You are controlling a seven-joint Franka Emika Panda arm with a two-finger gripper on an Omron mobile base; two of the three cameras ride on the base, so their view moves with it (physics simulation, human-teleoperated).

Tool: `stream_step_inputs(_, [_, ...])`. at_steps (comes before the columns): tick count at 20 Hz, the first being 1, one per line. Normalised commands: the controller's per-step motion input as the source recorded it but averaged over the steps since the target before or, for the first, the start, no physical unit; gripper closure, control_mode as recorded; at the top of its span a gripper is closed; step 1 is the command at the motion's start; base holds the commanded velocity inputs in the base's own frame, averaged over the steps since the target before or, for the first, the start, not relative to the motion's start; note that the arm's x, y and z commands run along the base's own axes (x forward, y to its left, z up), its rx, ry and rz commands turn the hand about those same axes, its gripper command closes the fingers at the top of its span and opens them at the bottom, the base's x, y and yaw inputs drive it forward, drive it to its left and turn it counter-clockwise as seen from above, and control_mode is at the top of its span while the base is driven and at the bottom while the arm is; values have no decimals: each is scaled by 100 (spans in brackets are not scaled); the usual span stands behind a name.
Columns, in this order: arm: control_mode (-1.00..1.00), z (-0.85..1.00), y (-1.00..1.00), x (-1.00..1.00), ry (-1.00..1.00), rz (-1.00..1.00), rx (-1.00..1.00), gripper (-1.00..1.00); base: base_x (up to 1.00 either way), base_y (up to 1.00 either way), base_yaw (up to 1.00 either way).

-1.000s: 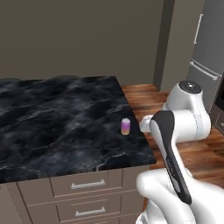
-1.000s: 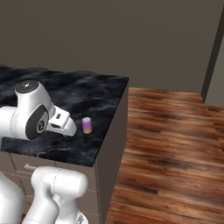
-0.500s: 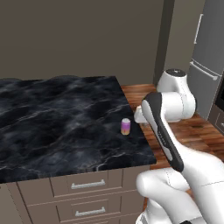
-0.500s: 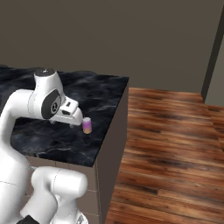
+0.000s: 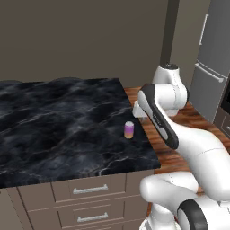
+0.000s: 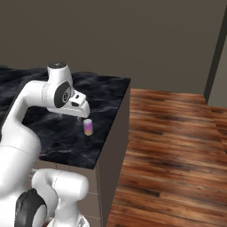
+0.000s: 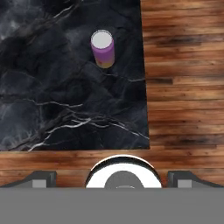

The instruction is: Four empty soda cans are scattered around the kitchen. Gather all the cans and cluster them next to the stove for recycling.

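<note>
One soda can [image 5: 129, 130] [image 6: 88, 127], purple fading to orange at its base with a silver top, stands upright on the black marble counter [image 5: 58, 130] near the right edge. My gripper [image 6: 83, 113] [image 5: 136, 110] hangs high near the counter's front right corner, short of and higher than the can and not touching it. In the hand view the can [image 7: 103, 48] lies ahead, up and slightly left of centre. The gripper [image 7: 113, 179] is open, with its fingertips [image 7: 40, 178] set wide apart and nothing between them. The stove is out of view.
The counter [image 7: 52, 100] ends just right of the can, with wooden floor [image 6: 168, 146] [image 7: 183, 78] beyond and below it. Drawers [image 5: 90, 191] run along the counter's front. A grey refrigerator [image 5: 214, 67] stands at the far right, and a dark wall [image 5: 81, 36] rises behind the counter.
The arm has risen and swung forward from low at the counter's right side, bringing the hand high near the counter's front edge, short of the can. The can has not moved.
</note>
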Motion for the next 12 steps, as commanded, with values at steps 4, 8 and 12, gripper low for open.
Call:
stream_step_inputs(4, [-100, -21, 0, 54, 0, 2, -1, -100, 0, 0, 0])
stream_step_inputs(8, [-100, -19, 0, 47, 0, 3, -2, -100, 0, 0, 0])
stream_step_inputs(12, [-100, -19, 0, 40, 0, 3, -3, -100, 0, 0, 0])
